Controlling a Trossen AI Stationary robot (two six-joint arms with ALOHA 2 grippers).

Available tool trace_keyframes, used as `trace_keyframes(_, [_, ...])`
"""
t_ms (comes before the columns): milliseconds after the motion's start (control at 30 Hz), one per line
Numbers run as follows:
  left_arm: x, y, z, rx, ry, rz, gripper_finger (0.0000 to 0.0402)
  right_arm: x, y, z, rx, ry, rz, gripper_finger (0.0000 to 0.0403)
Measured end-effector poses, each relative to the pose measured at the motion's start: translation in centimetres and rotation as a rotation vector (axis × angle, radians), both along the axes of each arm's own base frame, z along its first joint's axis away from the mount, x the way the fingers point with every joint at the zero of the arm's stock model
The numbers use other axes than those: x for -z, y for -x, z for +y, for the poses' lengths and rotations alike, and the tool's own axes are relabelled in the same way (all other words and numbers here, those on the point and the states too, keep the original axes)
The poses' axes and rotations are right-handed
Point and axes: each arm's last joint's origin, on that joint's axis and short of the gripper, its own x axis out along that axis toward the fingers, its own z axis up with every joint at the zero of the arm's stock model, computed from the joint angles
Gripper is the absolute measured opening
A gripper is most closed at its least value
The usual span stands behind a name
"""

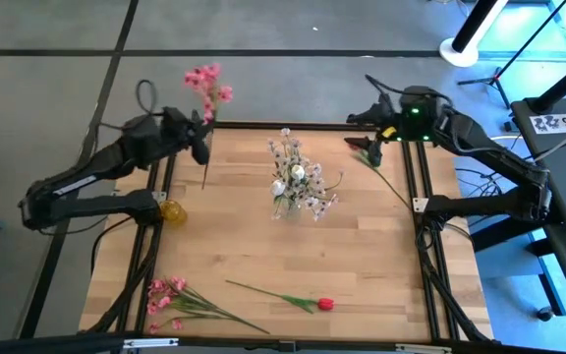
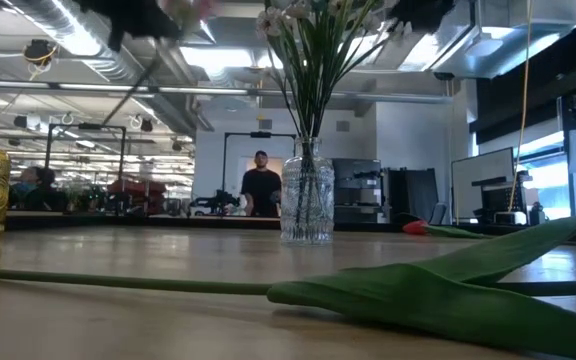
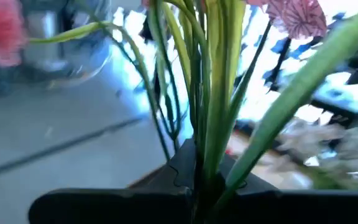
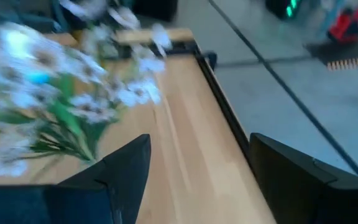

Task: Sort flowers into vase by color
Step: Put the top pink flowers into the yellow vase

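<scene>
Left gripper (image 1: 200,141) clamps pink spray (image 1: 207,84) by its stems, far-left of clear vase (image 1: 288,202); light, floppy, held high. Right gripper (image 1: 373,144) open, empty, right of vase

Layout of the tabletop (image 1: 244,246)

A vase (image 1: 288,202) is placed centrally; a second vase (image 1: 172,211) stands at the left edge, and loose flowers (image 1: 180,300) are laid along the near edge.

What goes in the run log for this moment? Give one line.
left gripper: shut on pink blossom spray, raised at far-left edge | right gripper: open, empty, far-right | clear glass vase: white blossom sprigs
</scene>
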Motion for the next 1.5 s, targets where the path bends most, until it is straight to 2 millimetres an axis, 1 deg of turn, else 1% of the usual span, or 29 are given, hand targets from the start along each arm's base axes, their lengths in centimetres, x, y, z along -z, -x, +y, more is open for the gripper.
trace_keyframes(133, [-1.2, 2.0, -1.7, 0.108, -0.071, -0.072, 0.0009, -2.1, 1.0, 2.2, -0.096, 0.08, -0.144, 0.0257])
trace_keyframes(267, [-1.5, 3.5, -3.0, 0.216, -0.111, -0.09, 0.001, -3.6, 1.5, 3.7, -0.072, 0.156, -0.261, 0.0235])
trace_keyframes(400, [-1.6, 4.9, -4.2, 0.379, -0.145, -0.107, 0.001, -5.4, 1.5, 4.6, 0.036, 0.073, -0.467, 0.0214])
trace_keyframes(500, [-1.6, 6.2, -5.1, 0.484, -0.159, -0.131, 0.001, -6.3, 1.0, 5.3, 0.048, -0.025, -0.597, 0.0199])
trace_keyframes(633, [-1.6, 8.8, -6.4, 0.561, -0.2, -0.188, 0.001, -6.7, 0.2, 6.7, 0.052, -0.126, -0.674, 0.0181])
trace_keyframes(800, [-0.5, 12.2, -7.9, 0.621, -0.212, -0.229, 0.0006, -6.5, -0.7, 8.8, 0.116, -0.186, -0.688, 0.0167])
trace_keyframes(933, [-0.2, 14.3, -8.9, 0.659, -0.271, -0.287, 0.0005, -6.3, -1.2, 10.3, 0.178, -0.201, -0.69, 0.0165])
trace_keyframes(1033, [0.0, 14.7, -9.0, 0.652, -0.296, -0.266, 0.0005, -6.0, -1.7, 11.1, 0.229, -0.204, -0.673, 0.0165])
trace_keyframes(1100, [0.6, 14.6, -8.9, 0.644, -0.284, -0.195, 0.0005, -5.6, -2.3, 11.6, 0.248, -0.217, -0.663, 0.0165])
trace_keyframes(1167, [0.9, 14.5, -8.8, 0.619, -0.315, -0.149, 0.0005, -5.4, -2.7, 12.0, 0.26, -0.225, -0.654, 0.0165])
trace_keyframes(1267, [1.6, 14.3, -8.5, 0.551, -0.3, -0.073, 0.0004, -5.0, -3.8, 12.8, 0.253, -0.232, -0.653, 0.0165])
trace_keyframes(1400, [1.0, 14.5, -8.5, 0.515, -0.376, -0.099, 0.0004, -4.7, -4.5, 13.2, 0.252, -0.233, -0.654, 0.0166])
trace_keyframes(1500, [0.9, 14.5, -8.5, 0.509, -0.371, -0.121, 0.0004, -4.4, -5.0, 13.4, 0.257, -0.236, -0.645, 0.0166])
